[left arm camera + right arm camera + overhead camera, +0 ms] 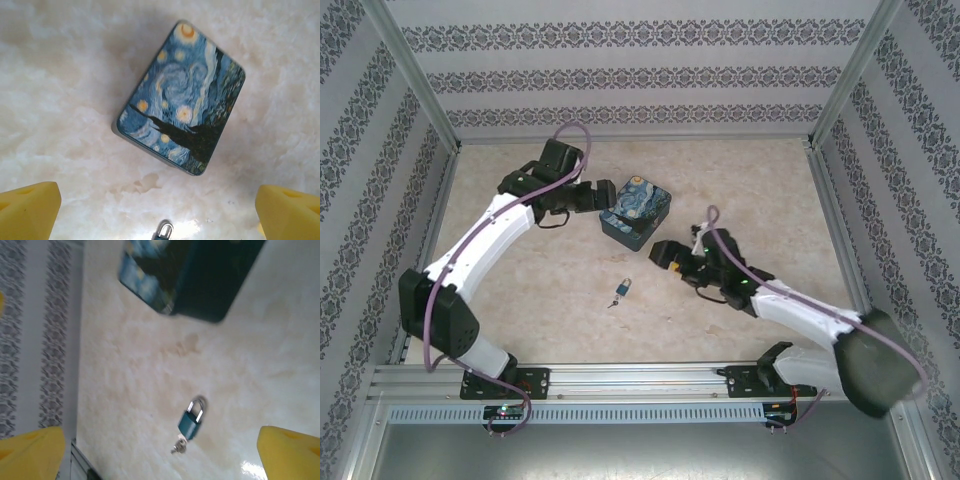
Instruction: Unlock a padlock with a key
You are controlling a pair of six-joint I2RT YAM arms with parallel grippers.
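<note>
We find the left gripper (159,216) and right gripper (160,456) both spread wide and empty, and the padlock (191,421) flat on the table (760,180) with the key (179,445) touching its base, so we advise pinning the body before any turn.

So the walls (620,75) on three sides have pale wallpaper with grey damask stripes, across the top and down both edges of the frame. Silver metal posts (412,75) slant down in the upper corners. The tabletop (760,190) is creamy marble-look and evenly lit. An aluminium rail (640,378) runs along the bottom.
</note>
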